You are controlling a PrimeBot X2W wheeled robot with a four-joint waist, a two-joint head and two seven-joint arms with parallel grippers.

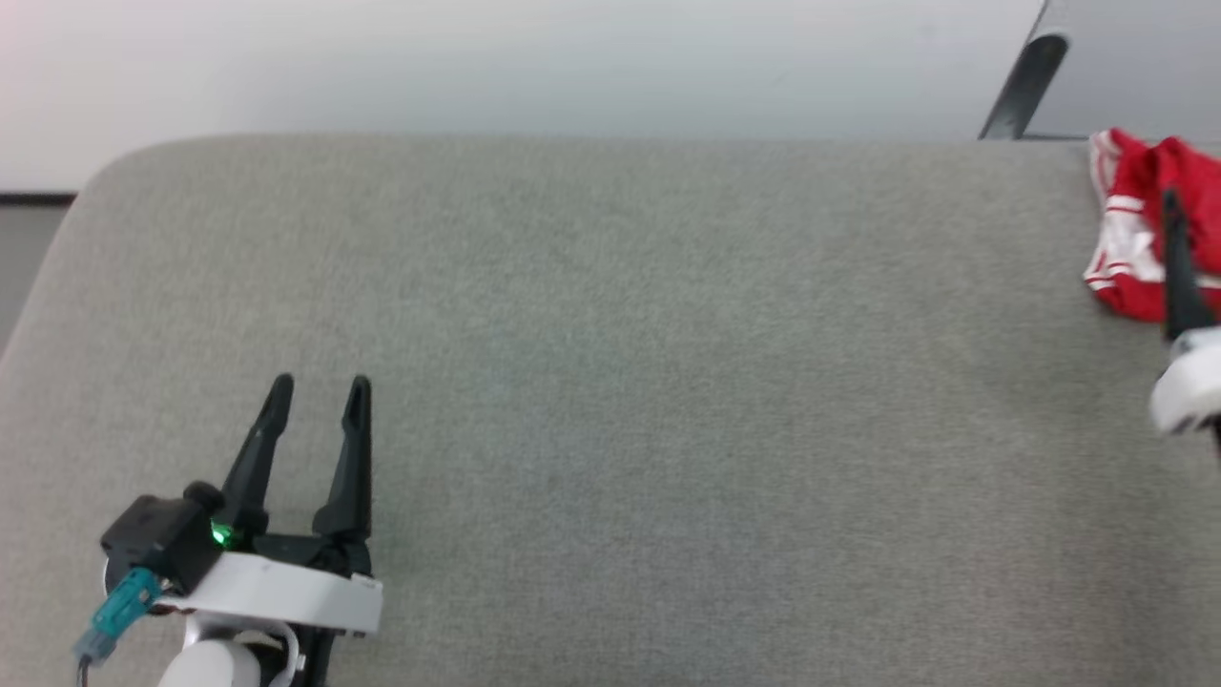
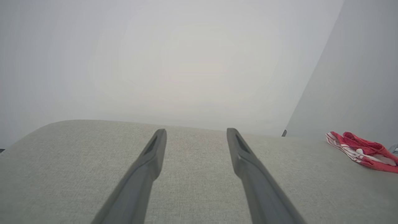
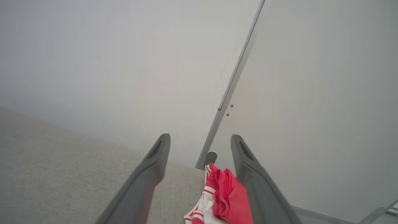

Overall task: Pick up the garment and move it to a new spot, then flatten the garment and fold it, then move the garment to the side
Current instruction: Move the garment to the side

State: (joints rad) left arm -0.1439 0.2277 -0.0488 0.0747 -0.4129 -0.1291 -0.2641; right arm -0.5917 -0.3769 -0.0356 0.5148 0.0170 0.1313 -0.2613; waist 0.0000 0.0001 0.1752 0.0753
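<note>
Red jersey cloth with white sleeve ends and thin striped trim, the garment (image 1: 1126,229) lies folded in a layered bundle at the far right end of the grey fabric-covered counter (image 1: 610,382), directly ahead of the right gripper (image 3: 200,137). In the right wrist view the bundle sits low between that gripper's two dark fingers (image 3: 149,177), closer to the right-hand one, which overlaps its red folds; whether that finger touches the cloth I cannot tell. The jaws stand spread wide, with nothing clamped between them. In the head view one finger of this gripper rises across the garment, with its white wrist housing (image 1: 1188,382) just below. The left gripper (image 1: 320,384) is well apart from the garment, over bare counter towards the near left corner; its fingers too are spread wide and hold nothing, and a small green light (image 1: 221,534) glows at its base. In the left wrist view the garment shows as a low folded bundle far off to the right of the fingertips, by the counter's far edge. Beyond the counter stands a pale wall (image 1: 477,67), and a dark post (image 1: 1025,86) rises just behind the garment
</note>
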